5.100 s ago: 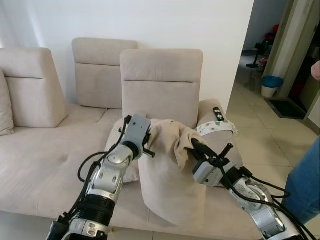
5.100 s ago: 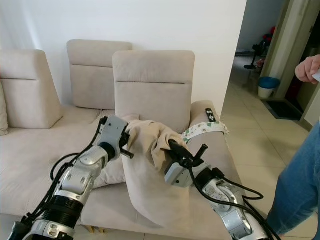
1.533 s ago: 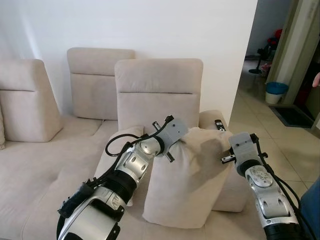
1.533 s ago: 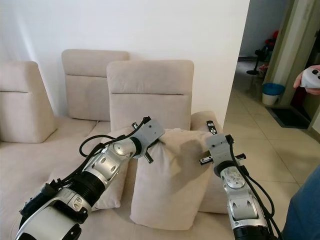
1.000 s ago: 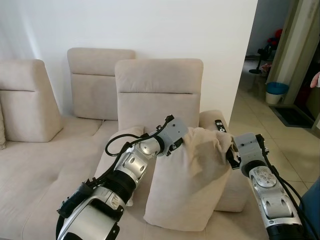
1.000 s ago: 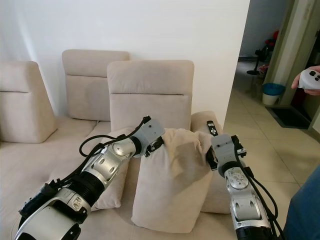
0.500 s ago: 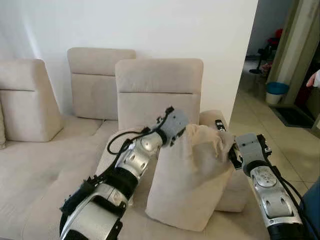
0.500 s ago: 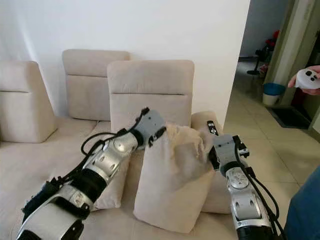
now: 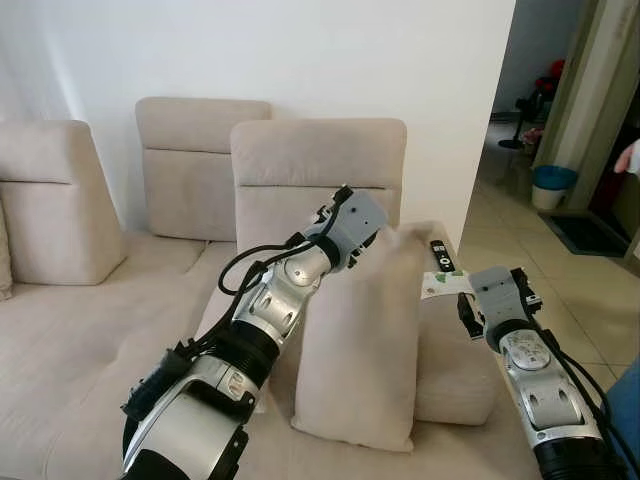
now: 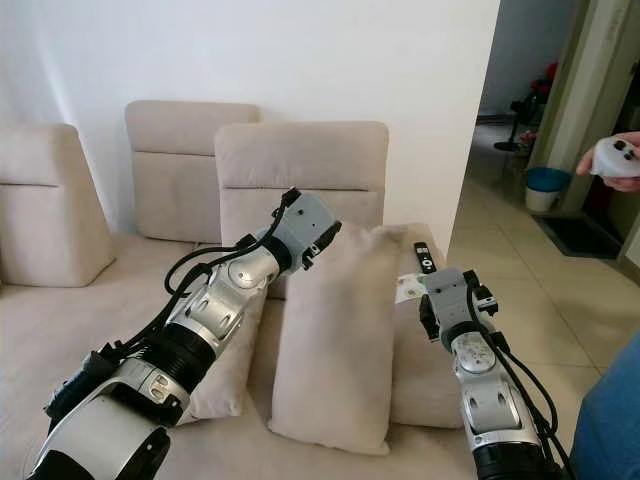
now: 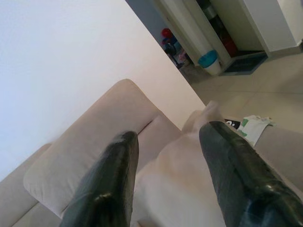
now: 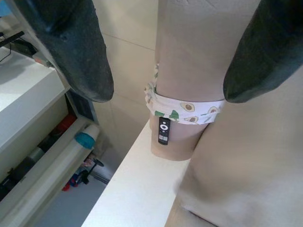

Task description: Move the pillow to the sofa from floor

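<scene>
Now pillow [image 9: 362, 340] upright on sofa [image 9: 90, 340].

white wall [image 9: 300, 50], tiled floor [image 9: 520, 250], blue bin [image 9: 550, 183]

The pillow [image 9: 360, 340] stands upright on the sofa [image 9: 90, 330] seat, leaning against the backrest [image 9: 318, 170], with a second cushion [image 10: 225, 365] just to its left and the armrest [image 9: 455, 370] to its right. The left end effector [image 11: 165, 177] is at the pillow's top left corner, and the right end effector [image 12: 165, 52] is just right of the pillow, over the armrest. A remote [image 9: 440, 255] and a cloth [image 9: 445, 285] lie on the armrest, the remote behind the cloth; a bin [image 9: 550, 183] stands on the floor far right.
</scene>
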You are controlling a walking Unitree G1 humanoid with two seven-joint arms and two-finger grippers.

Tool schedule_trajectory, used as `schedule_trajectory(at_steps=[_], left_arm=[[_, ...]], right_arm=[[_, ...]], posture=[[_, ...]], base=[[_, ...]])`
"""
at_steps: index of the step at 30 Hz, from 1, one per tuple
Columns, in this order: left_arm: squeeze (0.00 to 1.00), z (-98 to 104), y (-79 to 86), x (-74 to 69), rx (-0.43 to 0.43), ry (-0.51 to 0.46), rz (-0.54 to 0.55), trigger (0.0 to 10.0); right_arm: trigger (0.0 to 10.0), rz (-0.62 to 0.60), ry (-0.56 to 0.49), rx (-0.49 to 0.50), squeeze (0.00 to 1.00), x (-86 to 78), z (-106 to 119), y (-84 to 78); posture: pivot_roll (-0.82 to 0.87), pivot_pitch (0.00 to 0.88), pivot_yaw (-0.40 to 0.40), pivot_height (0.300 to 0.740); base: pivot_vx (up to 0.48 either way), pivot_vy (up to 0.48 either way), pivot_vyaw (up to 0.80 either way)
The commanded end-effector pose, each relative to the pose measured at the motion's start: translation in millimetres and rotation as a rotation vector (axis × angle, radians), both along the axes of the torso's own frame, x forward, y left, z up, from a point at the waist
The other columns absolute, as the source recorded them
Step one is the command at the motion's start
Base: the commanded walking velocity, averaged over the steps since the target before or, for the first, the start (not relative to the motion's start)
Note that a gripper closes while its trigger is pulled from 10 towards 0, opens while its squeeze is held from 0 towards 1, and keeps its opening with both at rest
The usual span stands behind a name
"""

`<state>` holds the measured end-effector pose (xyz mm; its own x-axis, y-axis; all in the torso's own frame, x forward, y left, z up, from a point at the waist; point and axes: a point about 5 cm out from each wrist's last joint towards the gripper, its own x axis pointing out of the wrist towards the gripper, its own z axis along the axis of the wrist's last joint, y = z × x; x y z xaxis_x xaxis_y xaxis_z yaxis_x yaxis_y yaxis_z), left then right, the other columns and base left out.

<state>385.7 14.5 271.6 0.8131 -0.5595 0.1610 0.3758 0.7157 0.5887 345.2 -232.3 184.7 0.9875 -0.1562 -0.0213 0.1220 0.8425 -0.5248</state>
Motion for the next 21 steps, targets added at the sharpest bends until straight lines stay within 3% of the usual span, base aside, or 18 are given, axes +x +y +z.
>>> schedule_trajectory(at_steps=[1, 5, 7, 8, 12, 13, 14, 15, 16, 21], left_arm=[[0.00, -9, 5.9, 2.3, -0.020, 0.037, 0.020, 10.0], [0.00, -20, 9.1, 2.8, -0.103, 0.119, 0.029, 10.0], [0.00, -30, 13.0, 3.5, -0.243, 0.210, 0.038, 10.0], [0.00, -30, 13.0, 3.5, -0.243, 0.210, 0.038, 10.0], [0.00, -45, 22.4, 2.3, -0.438, 0.288, 0.074, 10.0], [0.00, -45, 22.4, 2.3, -0.438, 0.288, 0.074, 10.0], [0.00, -56, 26.1, -1.0, -0.486, 0.312, 0.078, 10.0], [0.00, -56, 26.1, -1.0, -0.486, 0.312, 0.078, 10.0], [0.00, -69, 29.2, -4.5, -0.516, 0.357, 0.075, 10.0], [0.00, -95, 39.2, -12.9, -0.530, 0.419, 0.104, 10.0]], right_arm=[[10.0, 0.033, -0.021, 0.007, 0.00, 2.1, 4, 6.7], [10.0, 0.121, -0.067, 0.041, 0.00, 0.1, 6, 25.2], [10.0, 0.173, -0.136, 0.075, 0.00, -4.2, 9, 39.9], [10.0, 0.173, -0.136, 0.075, 0.00, -4.2, 9, 39.9], [10.0, 0.223, -0.252, 0.145, 0.00, -16.7, 10, 60.7], [10.0, 0.223, -0.252, 0.145, 0.00, -16.7, 10, 60.7], [10.0, 0.259, -0.274, 0.170, 0.00, -26.8, 0, 73.6], [10.0, 0.259, -0.274, 0.170, 0.00, -26.8, 0, 73.6], [10.0, 0.282, -0.275, 0.186, 0.00, -36.0, -11, 83.5], [10.0, 0.338, -0.255, 0.245, 0.00, -52.3, -29, 98.3]], posture=[[0.01, 0.000, 0.074, 0.740], [0.01, 0.000, 0.072, 0.740], [0.01, 0.000, 0.071, 0.740], [0.01, 0.000, 0.071, 0.740], [0.01, 0.000, 0.071, 0.740], [0.01, 0.000, 0.071, 0.740], [0.01, 0.000, 0.070, 0.740], [0.01, 0.000, 0.070, 0.740], [0.01, 0.000, 0.069, 0.740], [0.01, 0.000, 0.068, 0.740]], base=[[0.000, 0.000, 0.00], [0.000, 0.000, 0.00], [0.000, 0.000, 0.00], [0.000, 0.000, 0.00], [0.000, 0.000, 0.00], [0.000, 0.000, 0.00], [0.000, 0.000, 0.00], [0.000, 0.000, 0.00], [0.000, 0.000, 0.00], [0.000, 0.000, 0.00]])
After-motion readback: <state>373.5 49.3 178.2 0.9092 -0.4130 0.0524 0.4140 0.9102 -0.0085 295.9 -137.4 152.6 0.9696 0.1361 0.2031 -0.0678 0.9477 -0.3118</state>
